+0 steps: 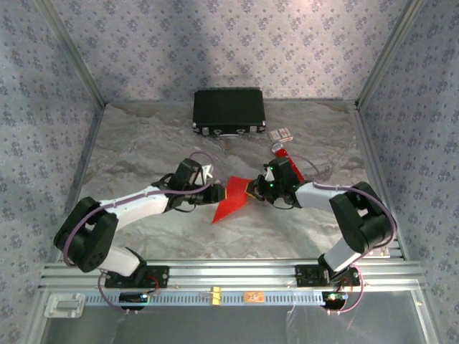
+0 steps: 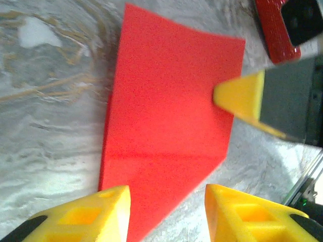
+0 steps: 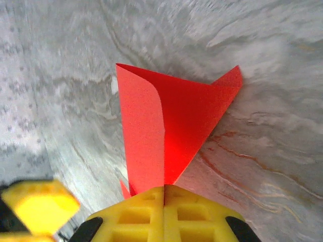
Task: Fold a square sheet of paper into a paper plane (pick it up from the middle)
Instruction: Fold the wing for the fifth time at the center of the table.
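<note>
Folded red paper (image 1: pixel 231 203), one edge hidden in clenched right gripper (image 3: pixel 164 194), left gripper (image 2: pixel 167 201) released at its 9 o'clock, black case (image 1: pixel 229 111) at 12 o'clock, red tube (image 1: pixel 282 153) half-hidden

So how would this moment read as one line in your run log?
red sheet: partly folded | right gripper: shut on sheet edge | left gripper: open over sheet
</note>
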`<move>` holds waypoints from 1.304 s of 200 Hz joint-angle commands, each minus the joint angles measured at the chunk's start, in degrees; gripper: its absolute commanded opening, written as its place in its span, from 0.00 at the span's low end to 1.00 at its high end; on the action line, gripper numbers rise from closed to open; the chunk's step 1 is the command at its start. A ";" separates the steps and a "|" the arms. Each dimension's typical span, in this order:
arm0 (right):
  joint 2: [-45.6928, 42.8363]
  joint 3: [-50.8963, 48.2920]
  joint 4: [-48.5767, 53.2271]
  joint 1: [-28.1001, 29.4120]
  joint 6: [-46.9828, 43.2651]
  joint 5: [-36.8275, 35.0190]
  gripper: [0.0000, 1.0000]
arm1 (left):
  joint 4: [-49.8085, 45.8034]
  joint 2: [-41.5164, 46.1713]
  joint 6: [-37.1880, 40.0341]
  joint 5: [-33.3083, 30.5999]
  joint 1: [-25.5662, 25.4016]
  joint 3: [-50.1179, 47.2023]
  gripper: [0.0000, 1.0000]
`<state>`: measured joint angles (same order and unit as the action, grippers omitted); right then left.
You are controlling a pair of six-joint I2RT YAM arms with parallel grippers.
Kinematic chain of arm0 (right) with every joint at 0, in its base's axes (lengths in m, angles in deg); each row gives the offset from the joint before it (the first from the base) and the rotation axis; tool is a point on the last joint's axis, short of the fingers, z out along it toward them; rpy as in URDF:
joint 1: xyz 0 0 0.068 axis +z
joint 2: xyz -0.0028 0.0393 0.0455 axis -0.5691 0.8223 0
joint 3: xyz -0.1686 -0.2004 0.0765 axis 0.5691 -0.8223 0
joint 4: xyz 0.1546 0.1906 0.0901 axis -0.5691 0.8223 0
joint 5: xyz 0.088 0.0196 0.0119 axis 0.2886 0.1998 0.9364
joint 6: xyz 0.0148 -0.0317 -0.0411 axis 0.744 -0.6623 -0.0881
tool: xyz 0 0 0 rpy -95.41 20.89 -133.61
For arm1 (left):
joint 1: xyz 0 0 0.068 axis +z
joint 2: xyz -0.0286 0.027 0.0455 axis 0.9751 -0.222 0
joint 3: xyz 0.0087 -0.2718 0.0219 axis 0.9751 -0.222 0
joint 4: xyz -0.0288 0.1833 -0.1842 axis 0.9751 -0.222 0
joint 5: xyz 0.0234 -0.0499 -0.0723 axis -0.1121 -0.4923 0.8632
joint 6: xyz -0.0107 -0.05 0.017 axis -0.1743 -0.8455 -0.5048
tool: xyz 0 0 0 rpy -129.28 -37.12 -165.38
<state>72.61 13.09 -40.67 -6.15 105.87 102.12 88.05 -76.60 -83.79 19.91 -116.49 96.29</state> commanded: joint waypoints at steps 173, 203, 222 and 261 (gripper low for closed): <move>-3.28 1.11 0.52 0.46 6.79 -3.71 0.08 | -13.58 -11.46 28.81 -35.15 -20.67 9.89 0.52; -3.35 1.20 0.73 0.29 6.58 -3.55 0.07 | -13.75 -12.07 29.33 -37.52 -20.89 9.86 0.48; -3.34 1.19 0.70 0.20 6.40 -3.28 0.07 | -13.49 -12.07 29.38 -38.66 -20.89 9.76 0.43; -3.32 1.43 0.87 0.21 6.19 -3.15 0.07 | -12.85 -11.66 29.34 -39.31 -20.92 9.45 0.33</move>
<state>69.59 12.81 -41.24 -5.80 112.69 98.78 75.50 -88.35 -55.05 -17.59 -136.99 104.88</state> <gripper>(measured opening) 0.069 0.357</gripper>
